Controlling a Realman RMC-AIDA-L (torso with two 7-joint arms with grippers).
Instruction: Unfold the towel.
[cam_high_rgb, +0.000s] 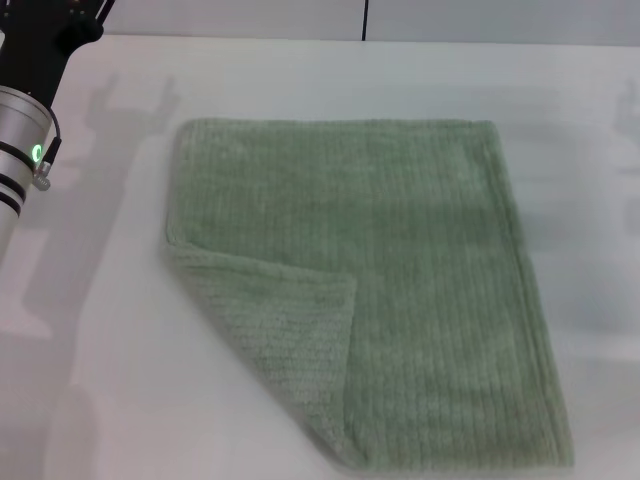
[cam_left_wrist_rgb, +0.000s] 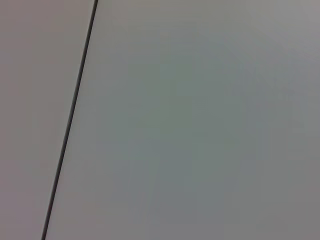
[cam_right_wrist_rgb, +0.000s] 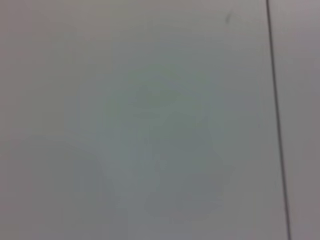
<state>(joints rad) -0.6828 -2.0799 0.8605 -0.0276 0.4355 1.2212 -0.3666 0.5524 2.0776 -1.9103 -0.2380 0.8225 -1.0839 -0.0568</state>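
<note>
The sage-green towel (cam_high_rgb: 400, 280) lies flat on the white table (cam_high_rgb: 100, 350) in the head view, filling the middle. Its near-left corner (cam_high_rgb: 290, 340) is folded over onto the cloth as a triangular flap. Part of my left arm (cam_high_rgb: 25, 120) shows at the far left edge, above and left of the towel; its gripper is out of frame. My right arm and gripper do not show. Both wrist views show only a plain pale surface with a thin dark seam (cam_left_wrist_rgb: 70, 120), and neither shows the towel or fingers.
Bare white tabletop surrounds the towel on the left, far and right sides. A pale wall with a dark vertical seam (cam_high_rgb: 365, 18) runs along the table's far edge.
</note>
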